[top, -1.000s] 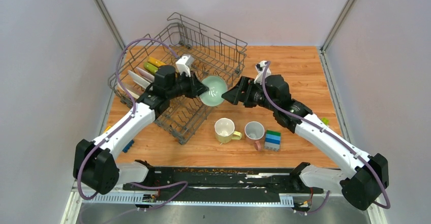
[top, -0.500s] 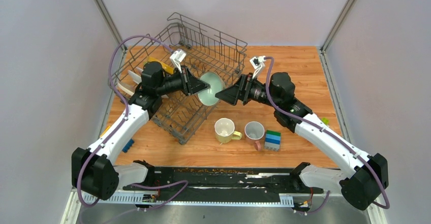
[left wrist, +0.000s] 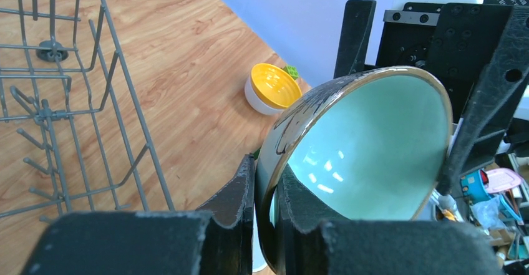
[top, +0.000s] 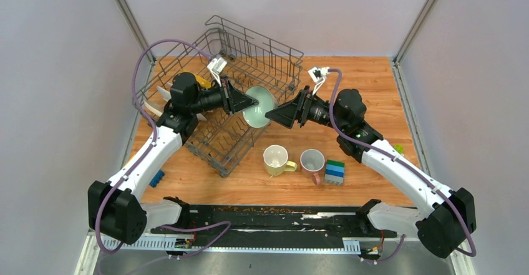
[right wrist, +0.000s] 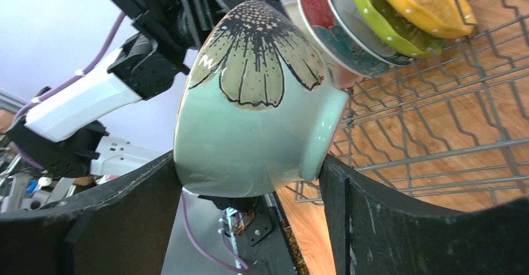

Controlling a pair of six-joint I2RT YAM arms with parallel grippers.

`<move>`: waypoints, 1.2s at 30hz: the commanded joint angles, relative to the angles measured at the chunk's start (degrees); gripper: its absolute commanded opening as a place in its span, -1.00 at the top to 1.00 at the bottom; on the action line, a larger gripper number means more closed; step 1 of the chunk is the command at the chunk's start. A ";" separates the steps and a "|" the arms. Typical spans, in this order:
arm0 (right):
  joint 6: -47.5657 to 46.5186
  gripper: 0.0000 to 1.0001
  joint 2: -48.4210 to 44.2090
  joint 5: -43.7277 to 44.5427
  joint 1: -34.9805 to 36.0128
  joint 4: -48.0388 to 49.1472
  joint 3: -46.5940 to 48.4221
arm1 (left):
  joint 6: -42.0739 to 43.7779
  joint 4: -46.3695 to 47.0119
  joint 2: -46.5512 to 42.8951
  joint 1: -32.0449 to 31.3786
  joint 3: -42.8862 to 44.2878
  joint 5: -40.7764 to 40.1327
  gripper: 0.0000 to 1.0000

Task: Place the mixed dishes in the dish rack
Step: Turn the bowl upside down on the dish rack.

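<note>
My left gripper [top: 249, 103] is shut on the rim of the pale green bowl [top: 261, 110] and holds it on edge in the air at the dish rack's [top: 268, 50] right side. In the left wrist view the fingers [left wrist: 246, 188] pinch the rim of the bowl [left wrist: 368, 144]. My right gripper [top: 276, 114] is open, one finger on each side of the bowl's flower-painted outside [right wrist: 262, 100]. Plates [right wrist: 387, 25] stand in the rack [right wrist: 449, 138]. A pale yellow mug [top: 274, 159] and a pink-handled mug [top: 312, 161] stand on the table.
Stacked green-blue blocks [top: 335, 171] stand right of the mugs. A yellow-orange bowl [left wrist: 272, 88] sits on the wooden table beyond the rack wires [left wrist: 118, 82]. Grey walls close in the table on three sides.
My left gripper has risen with the bowl. My right gripper has risen too and now has its fingers on either side of the bowl.
</note>
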 commanded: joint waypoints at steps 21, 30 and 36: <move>4.44 -0.48 5.57 -1.38 -0.08 4.10 4.13 | -4.30 8.79 0.55 0.34 1.18 2.85 1.00; 3.77 -0.09 5.51 -0.24 -0.09 3.36 4.79 | 0.90 2.48 0.32 0.34 0.95 -3.69 1.00; 2.73 0.04 6.49 3.15 -0.06 0.52 5.93 | 2.31 -0.52 2.31 0.39 1.53 -6.10 0.51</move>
